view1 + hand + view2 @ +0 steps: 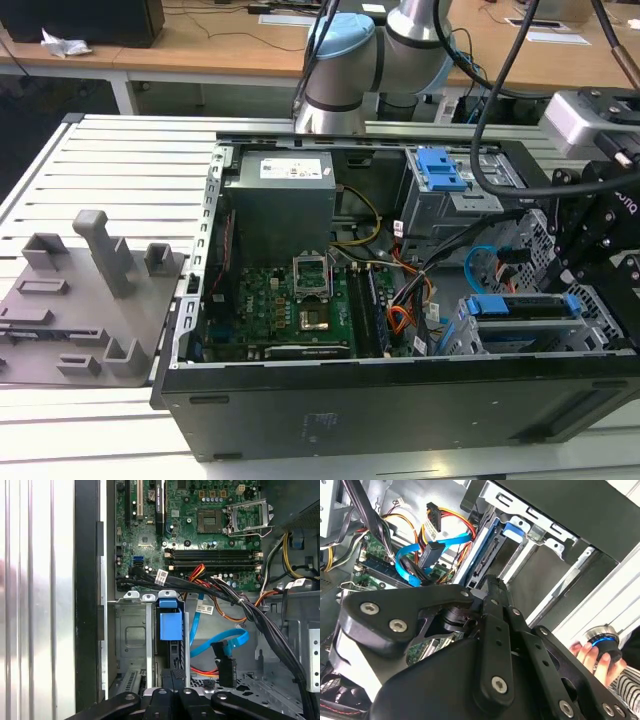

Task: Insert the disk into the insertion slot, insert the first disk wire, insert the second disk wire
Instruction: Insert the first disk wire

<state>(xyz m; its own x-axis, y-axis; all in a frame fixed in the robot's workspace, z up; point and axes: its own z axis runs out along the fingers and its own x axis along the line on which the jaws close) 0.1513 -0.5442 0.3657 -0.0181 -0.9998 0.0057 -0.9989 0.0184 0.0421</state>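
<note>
Blue-framed, the disk sits in the insertion slot, the end effector pressed together at its outer edge; a straight, even push should seat it, clear of the second disk wire.

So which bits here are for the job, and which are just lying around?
For the job: the disk, sitting in the insertion slot; the first disk wire; the second disk wire, light blue.

Just lying about: the grey plastic fixture on the table; the blue-tabbed grey drive unit; the crumpled paper on the desk.
</note>
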